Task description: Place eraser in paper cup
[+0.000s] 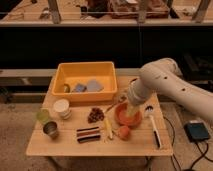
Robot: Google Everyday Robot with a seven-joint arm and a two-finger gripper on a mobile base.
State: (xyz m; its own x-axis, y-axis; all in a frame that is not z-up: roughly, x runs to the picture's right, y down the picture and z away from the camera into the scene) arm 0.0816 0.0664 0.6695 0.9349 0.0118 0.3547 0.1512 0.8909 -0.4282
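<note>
Arm (167, 82) bent in from right — gripper (131, 108) hanging low, jaws apart

gripper (131, 107) over orange bowl (122, 119), eraser (88, 134) clear above

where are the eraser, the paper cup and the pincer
eraser (88, 134), camera view, middle of striped top
paper cup (61, 108), camera view, middle of the cup
pincer (131, 107), camera view, its tip, above orange bowl (118, 118)
</note>
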